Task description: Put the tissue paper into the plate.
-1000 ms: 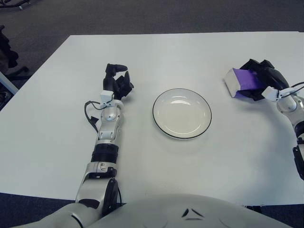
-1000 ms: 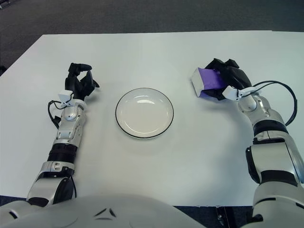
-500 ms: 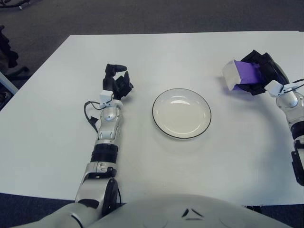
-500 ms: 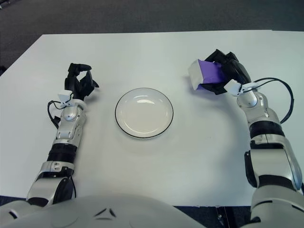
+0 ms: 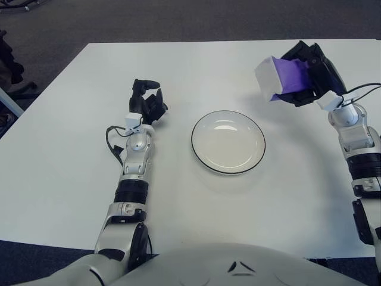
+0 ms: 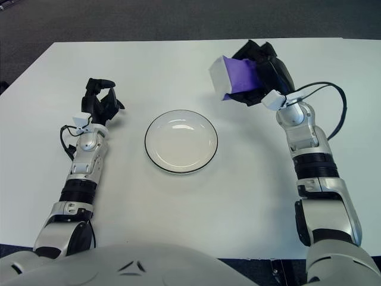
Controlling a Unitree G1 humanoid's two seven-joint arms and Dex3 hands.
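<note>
Risk: right hand [image 6: 265,74] grips purple tissue pack [image 6: 233,77] aloft right of plate [image 6: 181,142]; early release drops it outside rim; left hand [image 6: 100,104] idle, fingers loosely curled.

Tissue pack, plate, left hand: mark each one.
tissue pack [image 6: 237,77], right eye view, purple side face, held by right hand [image 6: 262,71].
plate [image 6: 181,170], right eye view, near rim.
left hand [image 6: 99,106], right eye view, palm.
</note>
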